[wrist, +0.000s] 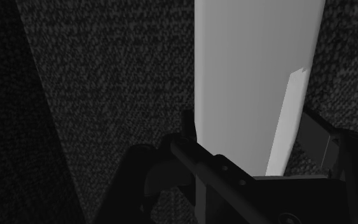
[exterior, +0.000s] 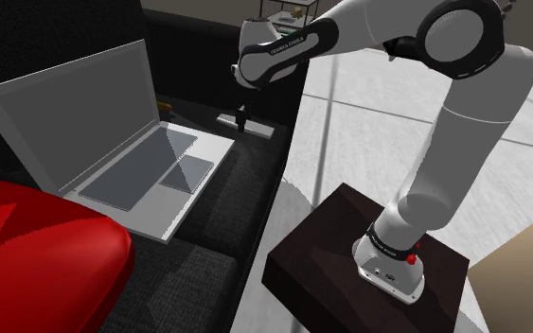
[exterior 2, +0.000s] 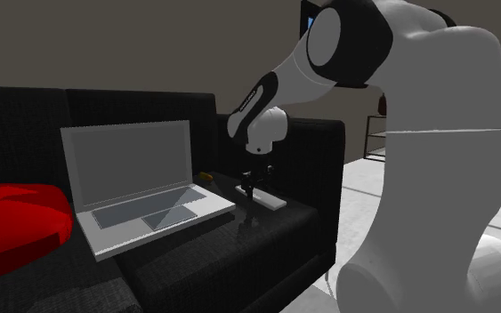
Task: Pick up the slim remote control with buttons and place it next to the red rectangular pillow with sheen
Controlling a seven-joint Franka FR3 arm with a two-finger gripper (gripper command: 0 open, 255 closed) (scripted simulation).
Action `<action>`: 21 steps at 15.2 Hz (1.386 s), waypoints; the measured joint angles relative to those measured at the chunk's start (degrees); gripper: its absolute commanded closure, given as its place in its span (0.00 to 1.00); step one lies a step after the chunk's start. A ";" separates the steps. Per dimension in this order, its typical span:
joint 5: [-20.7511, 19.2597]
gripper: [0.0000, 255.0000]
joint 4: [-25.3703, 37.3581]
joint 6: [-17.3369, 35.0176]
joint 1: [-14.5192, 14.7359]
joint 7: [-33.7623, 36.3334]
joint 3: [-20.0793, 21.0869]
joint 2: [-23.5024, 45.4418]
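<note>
The gripper (wrist: 247, 118) clasps the pale grey remote control (wrist: 255, 63), one black finger against each long edge. The remote lies flat on the black woven sofa seat (exterior 2: 195, 260). The lettering on the arm's forearm (exterior: 288, 47) is too small to read. At the second exterior view's left, an open grey laptop (exterior 2: 141, 178) sits nearest, and a red pillow (exterior 2: 8, 215) lies farther left. A pale floor (exterior: 368, 132) is beside the sofa.
</note>
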 measured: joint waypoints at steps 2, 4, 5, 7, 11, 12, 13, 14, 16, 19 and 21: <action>0.04 1.00 0.29 -1.13 -0.02 -0.06 0.00 -0.84; 0.08 1.00 1.68 -2.90 -0.05 -0.13 -0.02 -1.24; 0.08 1.00 1.81 -3.53 0.01 -0.04 0.03 -1.73; 0.11 1.00 2.47 -4.93 0.01 -0.05 0.03 -2.47; 0.14 1.00 4.48 -7.70 0.06 0.00 0.08 -3.23; 0.16 1.00 5.08 -8.44 0.00 -0.12 0.03 -3.37; 0.19 1.00 5.53 -9.20 -0.05 -0.23 -0.01 -3.67; 0.20 1.00 5.99 -9.97 -0.02 -0.17 0.01 -3.98; 0.23 1.00 7.06 -11.51 -0.05 -0.26 0.00 -4.46; 0.24 1.00 8.96 -13.73 -0.01 -0.20 0.03 -4.78; 0.25 1.00 10.08 -15.14 -0.01 -0.21 0.03 -5.07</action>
